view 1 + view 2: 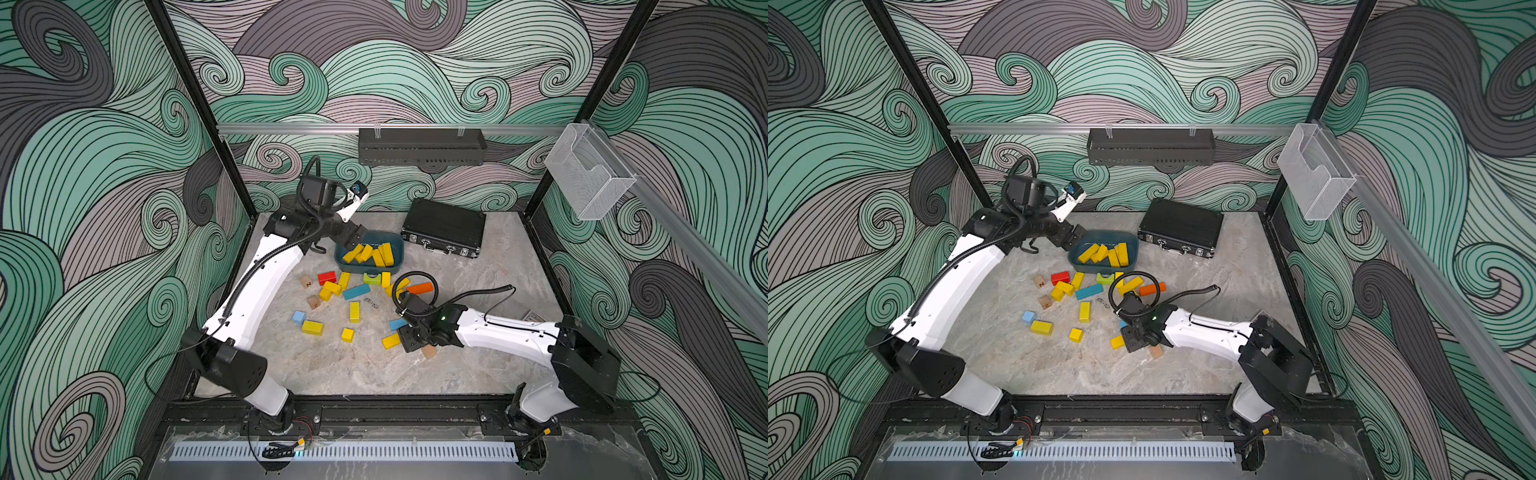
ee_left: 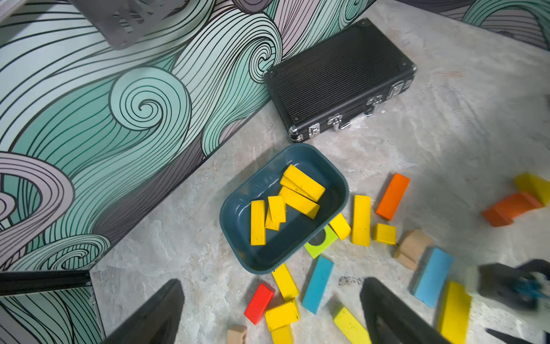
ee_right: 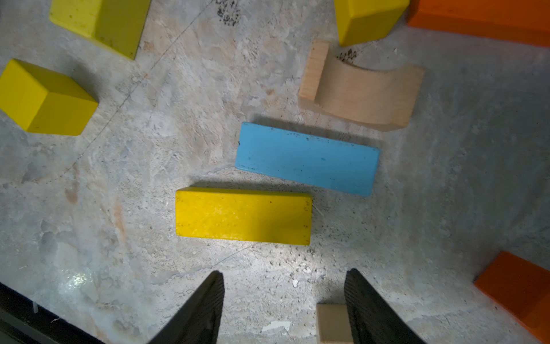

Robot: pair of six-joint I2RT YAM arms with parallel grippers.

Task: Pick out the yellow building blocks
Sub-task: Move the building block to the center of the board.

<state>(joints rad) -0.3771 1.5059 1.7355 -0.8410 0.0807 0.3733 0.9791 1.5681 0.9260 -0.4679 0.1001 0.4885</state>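
My left gripper [image 2: 270, 295] hangs over one end of the teal bin [image 2: 235, 214], jaws spread wide and empty. The bin sits toward the back edge of the table [image 1: 498, 266], beside a black case [image 2: 339, 80]. Several yellow blocks [image 2: 300, 184] lie in it, and more are scattered mid-table. My right gripper [image 3: 284, 278] is partly spread and empty, just short of a yellow bar [image 3: 243, 216] beside a blue block [image 3: 306, 159].

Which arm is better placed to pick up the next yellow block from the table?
Right, probably. The right gripper is open and low, with a flat yellow block just ahead of it. The left gripper, also open, is at the teal bin, lined up with no loose block.
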